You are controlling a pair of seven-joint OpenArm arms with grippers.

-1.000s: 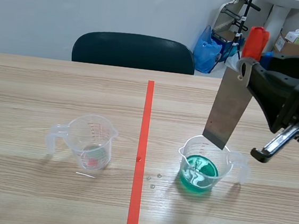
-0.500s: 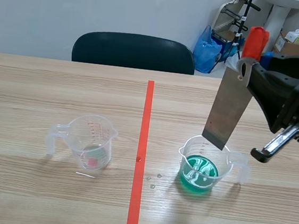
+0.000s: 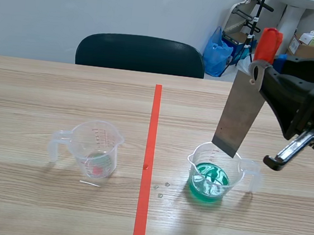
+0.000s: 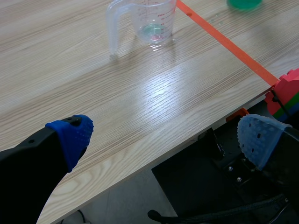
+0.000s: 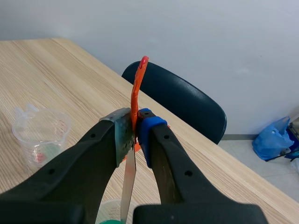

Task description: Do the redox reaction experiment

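Note:
My right gripper (image 3: 260, 77) is shut on a metal scraper (image 3: 239, 115) with an orange-red handle (image 5: 138, 88). The blade hangs tip down, just above the far rim of a clear beaker of green liquid (image 3: 212, 175) right of the tape line. In the right wrist view the blade (image 5: 127, 186) is pinched between the pads of that gripper (image 5: 134, 135), and the green beaker (image 5: 110, 212) lies below it. A second clear beaker (image 3: 93, 149) holding a little reddish and greenish residue stands left of the line. My left gripper (image 4: 164, 137) is open over the table's near edge, with that beaker (image 4: 152, 21) far ahead.
An orange-red tape line (image 3: 148, 161) splits the table. A few droplets (image 3: 160, 190) lie beside the green beaker. A dark chair (image 3: 141, 54) stands behind the table, with a blue bag (image 3: 217, 51) and boxes at the back right. Coloured blocks (image 4: 287, 93) sit below the table edge.
The pale swirl in the green liquid has shifted shape. The right arm and the scraper have stayed where they were.

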